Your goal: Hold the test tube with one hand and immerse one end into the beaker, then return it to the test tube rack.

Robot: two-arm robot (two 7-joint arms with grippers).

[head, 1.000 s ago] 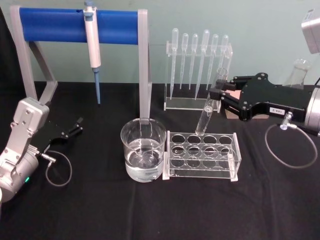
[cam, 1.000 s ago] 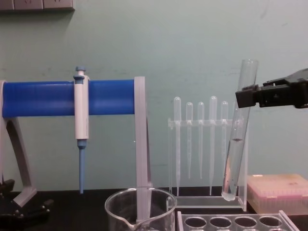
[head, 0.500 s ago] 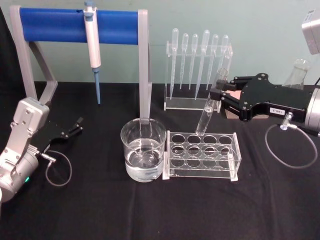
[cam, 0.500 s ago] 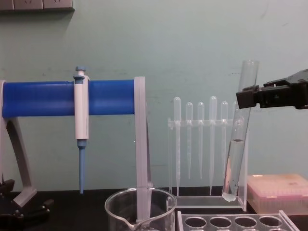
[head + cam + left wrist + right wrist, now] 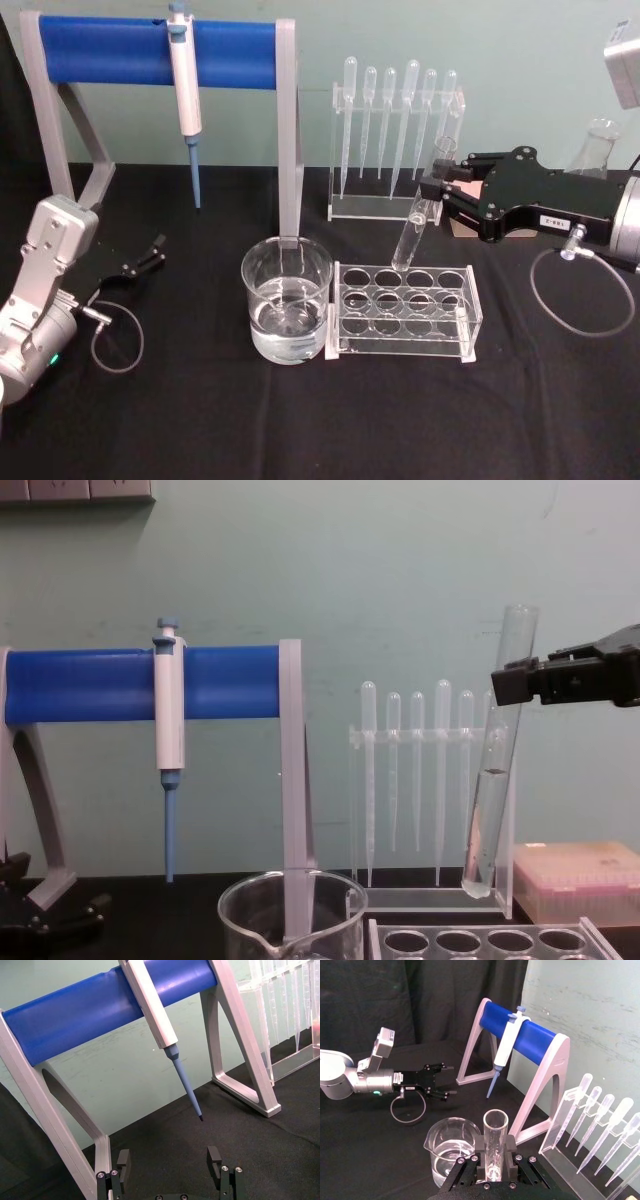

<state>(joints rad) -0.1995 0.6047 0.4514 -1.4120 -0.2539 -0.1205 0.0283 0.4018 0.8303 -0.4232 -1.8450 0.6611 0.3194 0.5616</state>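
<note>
Head view. The right gripper (image 5: 437,188), a black two-fingered claw on a silver wrist, reaches in from the right. It is clamped on the upper part of the long clear glass test tube (image 5: 410,240). The tube is tilted, with its rounded bottom hanging above the back row of the clear acrylic rack (image 5: 404,338) of round holes. The wide clear glass beaker (image 5: 286,340), part filled with water, stands just left of the rack. The left gripper (image 5: 158,252) is parked low over the black table (image 5: 330,430), well apart from the work.

Left wrist view. The left gripper (image 5: 169,1160) has its jaws wide apart and holds nothing. Beyond it hangs the white-and-blue pipettor (image 5: 160,1015).

Right wrist view. The right gripper (image 5: 495,1152) has both fingers pressed against the test tube (image 5: 495,1135), whose open rim stands above them. The beaker (image 5: 451,1152) lies beyond and to one side.

Chest view. The right gripper (image 5: 515,683) holds the test tube (image 5: 490,810) near its top. A liquid line shows partway up the tube. Its bottom hangs clear above the rack (image 5: 480,940), to the right of the beaker (image 5: 290,910).

Change. Over the last second the tube's height and lean have scarcely altered, and the grip is unchanged. In my judgement the arm is paused over the rack. The tube is not over the beaker, and it has not started down into a hole. Whether the dip is done cannot be settled from these views.
</note>
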